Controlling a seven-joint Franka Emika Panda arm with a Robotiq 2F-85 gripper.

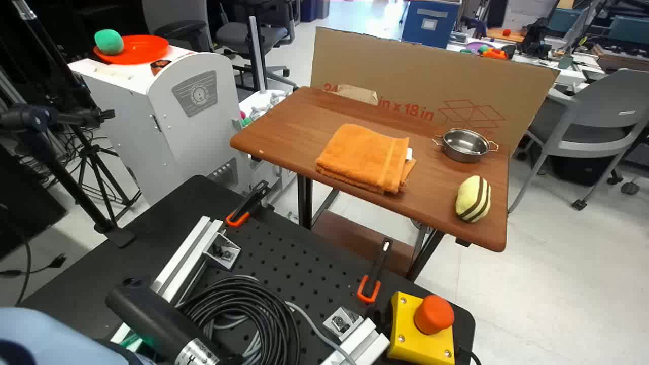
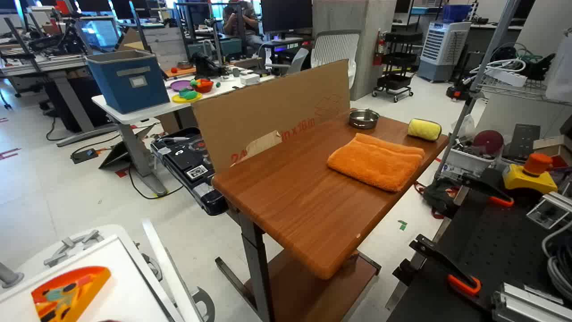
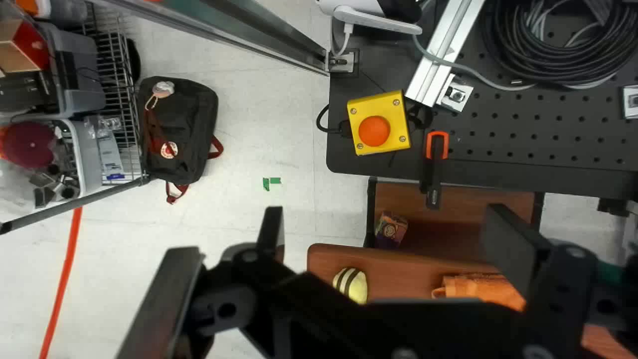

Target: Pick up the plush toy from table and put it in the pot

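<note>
With our pincer (image 3: 386,227) spread wide around nothing, we judge the pick-up not yet made, so next we should reach out and straddle the plush toy (image 1: 473,198) on the worktop (image 1: 284,121) near the pot (image 1: 460,153).

One rectangular brown wooden table (image 1: 284,124); one oval yellow soft plush toy (image 1: 471,199) with dark stripes; one two-handled, round, silver metal pot (image 1: 462,151); one folded orange cloth (image 1: 362,157); one black perforated board (image 1: 304,263); two black clamps (image 1: 379,261) with orange ends; one coil of black cable (image 1: 268,304); one yellow box (image 1: 413,340) with one round orange button (image 1: 435,315) and four screws (image 3: 402,138); one dark fabric backpack (image 3: 179,129).
</note>
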